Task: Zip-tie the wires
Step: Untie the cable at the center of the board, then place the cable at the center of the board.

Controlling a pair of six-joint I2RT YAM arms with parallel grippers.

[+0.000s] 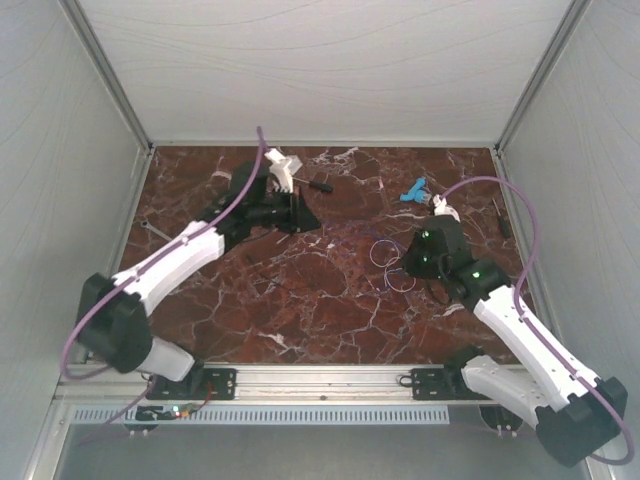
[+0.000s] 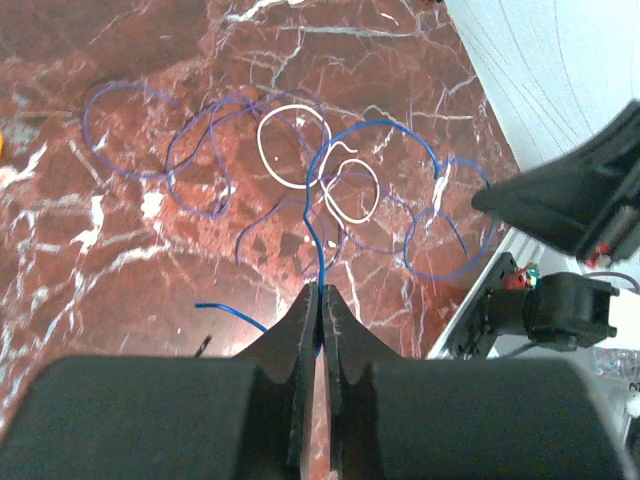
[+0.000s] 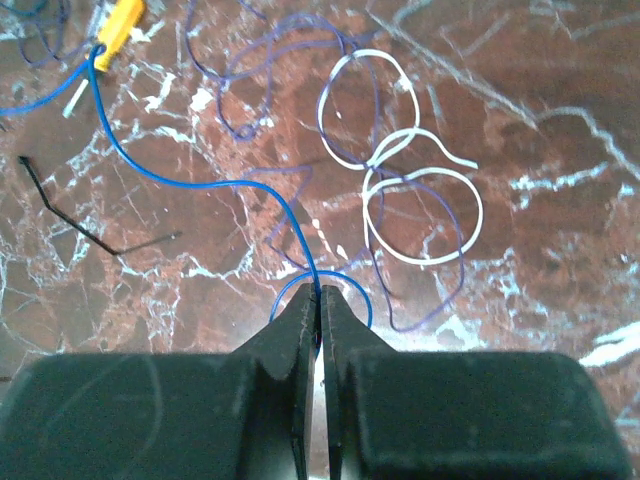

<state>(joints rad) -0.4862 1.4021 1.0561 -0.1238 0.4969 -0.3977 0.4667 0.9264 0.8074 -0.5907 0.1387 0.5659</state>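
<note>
Two arms over a dark red, white-veined marble table (image 1: 300,310), seen from above and from each wrist.

**Left gripper** (image 2: 320,292): reaches in from the near left corner toward the middle of the far half. Its jaws are pressed together, with a single blue strand entering at the tips and pinched there. The strand rises from the tips and arcs over to the right above the loops.

**Right gripper** (image 3: 319,292): reaches in from the near right corner and sits right of centre. Its jaws are likewise pressed together on a blue strand. This strand runs away to the upper left of the wrist view, and a small blue loop shows just behind the tips.

**Wires** (image 1: 386,254): a loose tangle lying flat on the table, right of centre, between the two grippers and just beside the right one. There are several purple-blue loops, with two whitish loops touching one another among them. Some loops overlap, and none is bundled.

**Other items:**
- An orange-handled screwdriver (image 3: 122,20) lies beside the blue strand.
- A thin black bent strip (image 3: 62,212) lies apart from the tangle.
- A black-handled screwdriver (image 1: 320,185) lies near the far edge.
- A small blue object (image 1: 412,190) lies toward the far right corner; what it is cannot be told.
</note>
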